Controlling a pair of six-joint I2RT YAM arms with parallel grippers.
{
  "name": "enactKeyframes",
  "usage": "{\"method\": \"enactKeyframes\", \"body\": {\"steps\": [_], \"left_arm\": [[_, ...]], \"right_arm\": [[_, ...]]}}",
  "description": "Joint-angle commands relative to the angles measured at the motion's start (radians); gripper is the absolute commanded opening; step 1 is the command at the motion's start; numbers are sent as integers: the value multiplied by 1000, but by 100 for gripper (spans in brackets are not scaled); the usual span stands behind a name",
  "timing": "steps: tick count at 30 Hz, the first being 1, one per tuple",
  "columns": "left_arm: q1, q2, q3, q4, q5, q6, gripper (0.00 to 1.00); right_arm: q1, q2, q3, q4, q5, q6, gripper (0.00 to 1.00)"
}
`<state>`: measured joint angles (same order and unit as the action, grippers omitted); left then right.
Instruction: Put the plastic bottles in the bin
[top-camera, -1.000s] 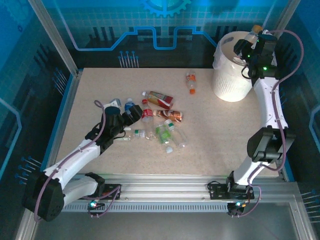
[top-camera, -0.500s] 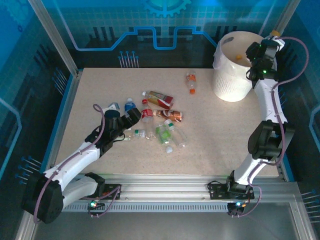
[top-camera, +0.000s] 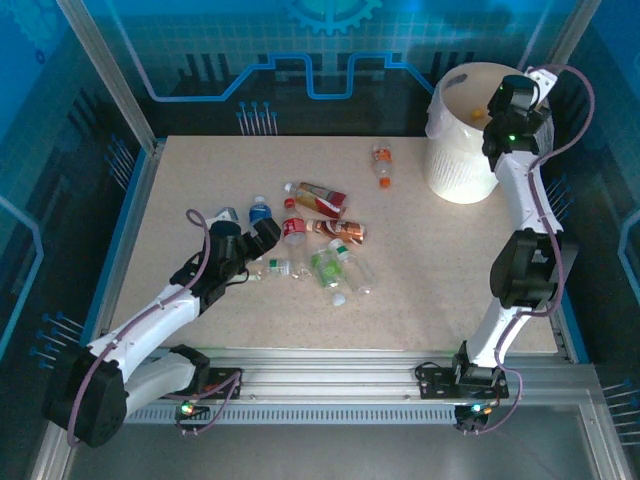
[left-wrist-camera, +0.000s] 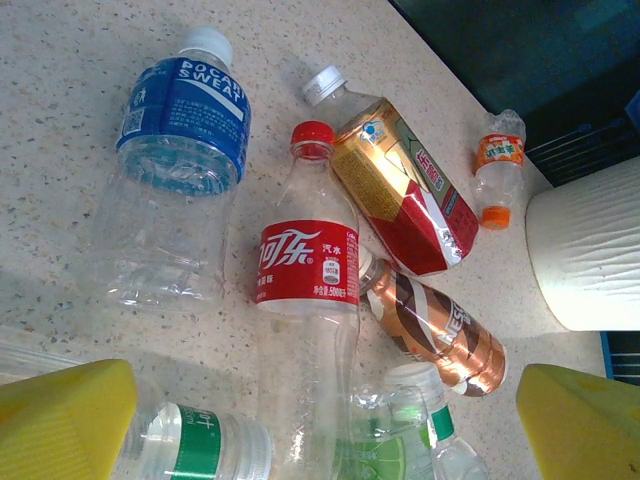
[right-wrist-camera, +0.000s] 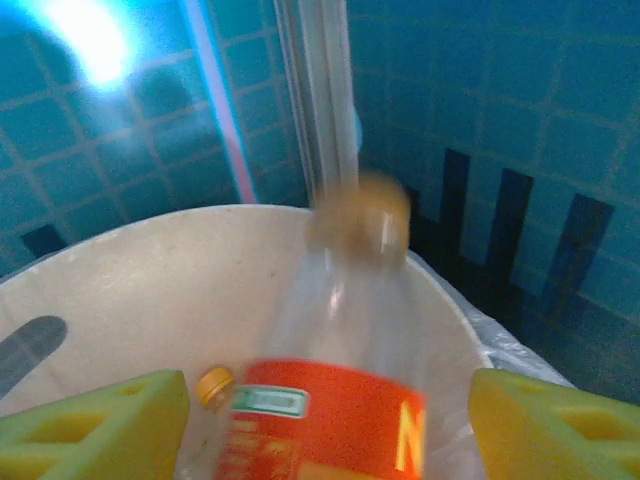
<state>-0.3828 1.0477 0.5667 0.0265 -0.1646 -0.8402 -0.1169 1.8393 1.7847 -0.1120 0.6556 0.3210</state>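
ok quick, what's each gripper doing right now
left gripper: open, empty, over the loose bottles
right gripper: open, jaws clear of the orange-label bottle between them, over the bin

Speckled beige table (top-camera: 420, 290) boxed in by glowy blue walls, pretty sci-fi looking

The back wall (top-camera: 200, 60) is blue grid-tile print with a lighter circuit-style outline and half a gear graphic (top-camera: 330, 12) at the top. Silver aluminium posts (top-camera: 105, 70) slant up at the far corners, and a ribbed metal rail (top-camera: 330, 365) runs along the near edge. The table's left side has blue trim (top-camera: 120, 240). Up close by the far corner, a bright glare (right-wrist-camera: 90, 40) washes out the tiles beside a post.
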Motion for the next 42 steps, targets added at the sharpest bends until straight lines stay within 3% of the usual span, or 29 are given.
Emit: {"method": "enactKeyframes", "body": {"steps": [1, 10, 16, 24, 35, 42], "left_arm": [[-7, -4, -10, -20, -22, -12, 99], [-7, -7, -10, -54, -40, -18, 99], [-4, -4, 6, -145, -88, -71, 99], [2, 10, 51, -359, -146, -205, 99], [15, 15, 70, -553, -216, -458, 99], [21, 71, 86, -649, -164, -639, 99]], "right_arm": [[15, 12, 60, -31, 62, -6, 79], [15, 30, 130, -147, 20, 47, 82], [28, 16, 194, -266, -78, 93, 86], [96, -53, 182, -308, -140, 66, 100], [206, -232, 14, -296, -345, -7, 100], [252, -376, -181, -245, -512, -24, 100]]}}
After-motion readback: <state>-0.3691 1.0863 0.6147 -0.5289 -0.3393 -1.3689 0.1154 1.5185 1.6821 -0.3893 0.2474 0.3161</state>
